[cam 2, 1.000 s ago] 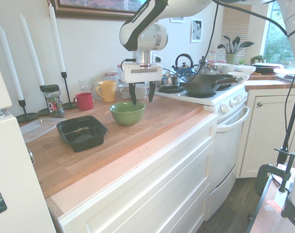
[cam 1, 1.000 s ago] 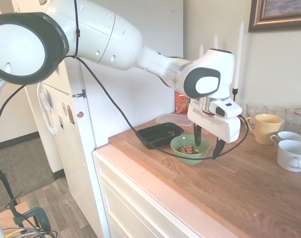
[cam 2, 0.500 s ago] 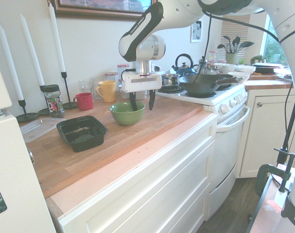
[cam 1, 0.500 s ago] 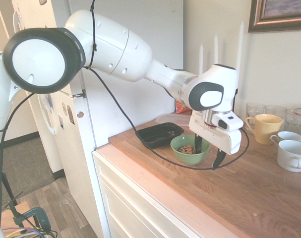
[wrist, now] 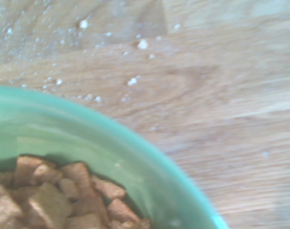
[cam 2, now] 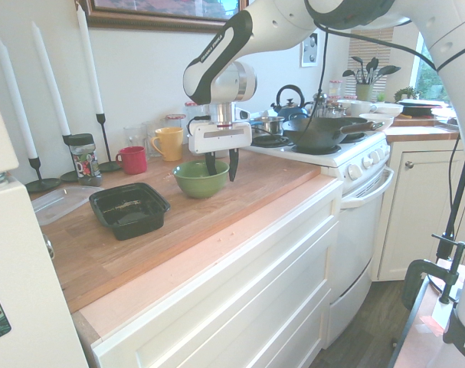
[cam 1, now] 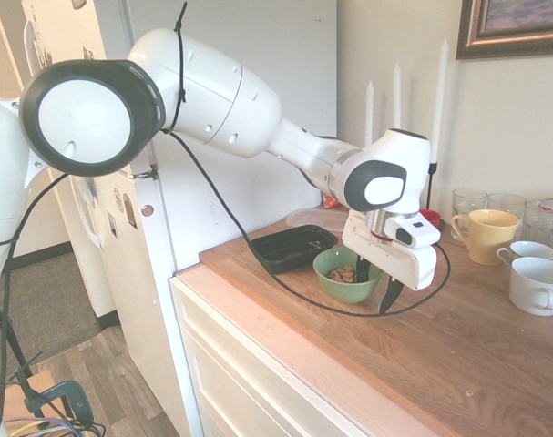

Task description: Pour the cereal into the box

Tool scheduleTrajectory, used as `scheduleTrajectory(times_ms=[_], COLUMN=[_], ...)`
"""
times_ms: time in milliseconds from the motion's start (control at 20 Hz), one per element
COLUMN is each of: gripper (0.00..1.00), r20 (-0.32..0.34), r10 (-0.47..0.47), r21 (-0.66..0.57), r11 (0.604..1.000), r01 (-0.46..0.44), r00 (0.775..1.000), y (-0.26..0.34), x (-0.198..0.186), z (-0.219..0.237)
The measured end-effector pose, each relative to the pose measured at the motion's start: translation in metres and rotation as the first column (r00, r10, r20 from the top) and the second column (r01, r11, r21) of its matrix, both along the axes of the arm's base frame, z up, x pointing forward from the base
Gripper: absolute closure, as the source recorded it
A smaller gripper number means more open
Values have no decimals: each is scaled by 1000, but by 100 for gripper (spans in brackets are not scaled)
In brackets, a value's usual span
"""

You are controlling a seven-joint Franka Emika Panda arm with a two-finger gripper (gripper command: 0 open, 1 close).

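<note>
Wrist view shows the green bowl (wrist: 135, 157) rim directly under your gripper (cam 2: 221, 164), the cereal (wrist: 63, 195) heaped inside. Its fingers stand apart, straddling the near wall, clamped on nothing. If they bite too shallow, you risk the bowl slipping or tipping and spilling on the wooden counter (cam 1: 458, 337). Beyond the bowl, the black box (cam 2: 129, 208) lies flat, open upward, its long side facing the bowl.

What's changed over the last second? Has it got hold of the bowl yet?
The gripper has come down onto the green bowl, one finger inside the rim and one outside, and the fingers have drawn closer together. A firm grip isn't visible yet. The bowl, the cereal in it and the black box have not moved.
</note>
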State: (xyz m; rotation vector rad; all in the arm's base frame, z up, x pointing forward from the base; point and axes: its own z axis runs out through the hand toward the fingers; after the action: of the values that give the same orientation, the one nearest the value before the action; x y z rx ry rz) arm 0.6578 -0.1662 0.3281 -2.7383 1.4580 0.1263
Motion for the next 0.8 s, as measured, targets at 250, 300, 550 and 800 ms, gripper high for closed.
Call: scheduleTrajectory(times_ms=[250, 300, 550, 800], gripper=[100, 100, 100, 100], r20=[-2, -2, 4, 23], r10=[6, 7, 10, -4], r21=[0, 0, -1, -4], r11=[1000, 1000, 1000, 1000], r01=[-6, -7, -10, 4], r00=[1000, 1000, 1000, 1000], y=[4, 6, 6, 3], x=[1, 2, 7, 17], z=[-2, -2, 11, 29])
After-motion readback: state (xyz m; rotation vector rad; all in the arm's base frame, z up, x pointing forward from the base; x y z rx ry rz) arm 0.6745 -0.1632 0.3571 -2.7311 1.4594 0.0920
